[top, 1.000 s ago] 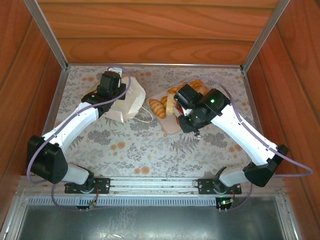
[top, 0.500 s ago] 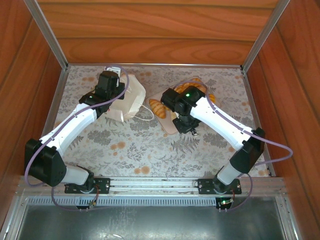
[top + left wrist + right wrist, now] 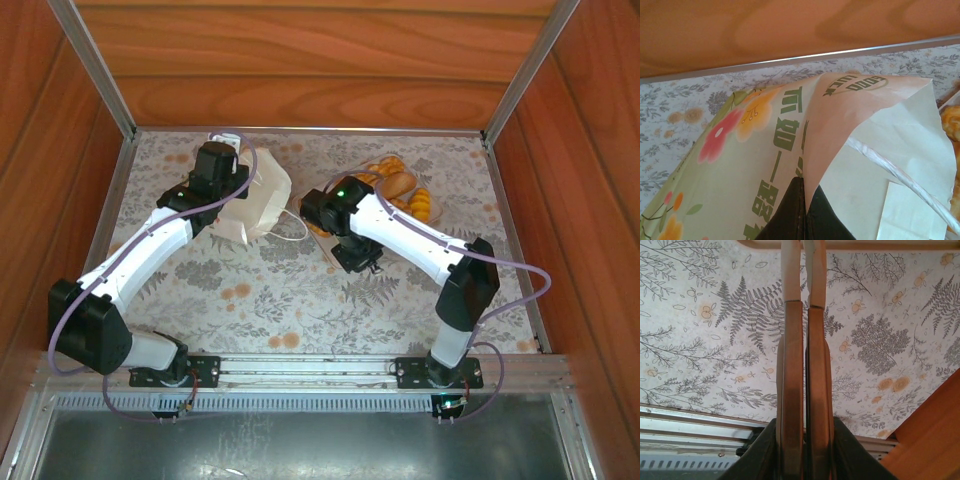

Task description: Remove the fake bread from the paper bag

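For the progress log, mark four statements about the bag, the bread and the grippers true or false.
1. The left gripper pinches the paper bag. True.
2. The right gripper carries bread. False: its jaws are shut with nothing between them.
3. Fake bread lies on the beige tray. True.
4. In the top view the bag lies right of the tray. False: it lies left of it.

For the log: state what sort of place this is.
Likely a robot test cell: wood-panel walls box in a fern-print tabletop, the left arm and right arm are bolted to a metal rail, and fake bread lies back right.
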Motion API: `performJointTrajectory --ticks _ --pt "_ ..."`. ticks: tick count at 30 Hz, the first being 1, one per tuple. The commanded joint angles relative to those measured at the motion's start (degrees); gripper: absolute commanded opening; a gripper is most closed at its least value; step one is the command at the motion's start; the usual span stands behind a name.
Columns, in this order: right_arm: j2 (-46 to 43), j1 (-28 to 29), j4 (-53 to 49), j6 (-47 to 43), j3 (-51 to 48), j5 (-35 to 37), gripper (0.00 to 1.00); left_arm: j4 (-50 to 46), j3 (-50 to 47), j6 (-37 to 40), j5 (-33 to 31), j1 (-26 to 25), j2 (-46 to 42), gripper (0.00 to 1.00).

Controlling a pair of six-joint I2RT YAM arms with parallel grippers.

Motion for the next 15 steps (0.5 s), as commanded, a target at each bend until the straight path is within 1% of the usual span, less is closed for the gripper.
performJointTrajectory --ticks 1,6,9,13,15 --pt "0.78 0.76 -1.13 1.42 1.82 -1.48 0.18 -0.66 0.18 -0.97 -0.59 0.42 -1.31 0.0" --pt "0.91 1.3 -0.28 1.45 2.51 -4.82 0.34 -0.72 -0.03 -0.96 -0.61 0.42 -1.49 0.0" --pt "0.45 1.3 0.73 1.32 2.46 -6.68 0.41 -0.75 0.12 -0.96 -0.52 0.42 -1.53 0.0" --pt "1.03 1.3 0.37 1.46 2.36 -7.11 0.44 -0.75 0.29 -1.21 -0.09 0.42 -1.18 0.0" --pt "1.14 1.3 0.13 1.62 2.44 -7.2 0.45 -0.68 0.28 -1.34 -0.18 0.42 -1.11 0.0"
